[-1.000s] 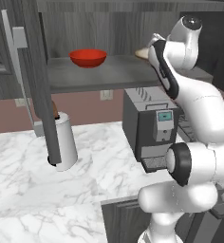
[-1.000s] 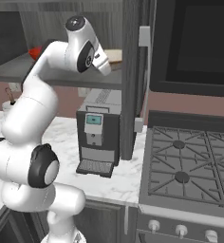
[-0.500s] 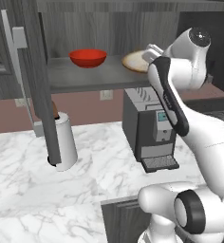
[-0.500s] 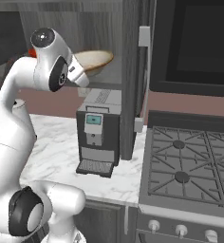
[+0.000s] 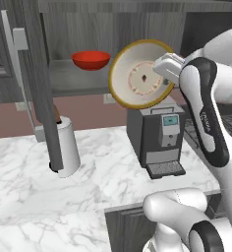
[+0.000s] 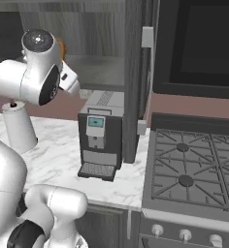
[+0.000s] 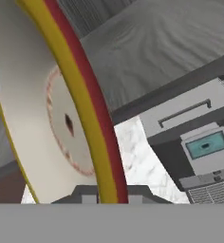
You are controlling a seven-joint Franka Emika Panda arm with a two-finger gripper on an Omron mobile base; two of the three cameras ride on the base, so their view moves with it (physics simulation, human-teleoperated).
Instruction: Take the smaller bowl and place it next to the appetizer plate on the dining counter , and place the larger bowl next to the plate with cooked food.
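Moved: larger bowl (image 5: 140, 75) was lying flat on the shelf a second ago; now it is off the shelf, tipped on edge in front of it, its cream inside facing the left base camera.
Gripper (image 7: 106, 192): jaws nearly closed, pinched on the larger bowl's golden rim at its right edge in the left base view; fingertips visible at the bottom of the hand view.
Below: coffee machine (image 5: 155, 132) on the marble worktop (image 5: 34, 182), under the bowl.
Beside: white paper-towel roll (image 5: 64, 146), left of the machine.
Far: smaller bowl (image 5: 90, 59), upright on the grey shelf (image 5: 73, 81), well apart from the held bowl.
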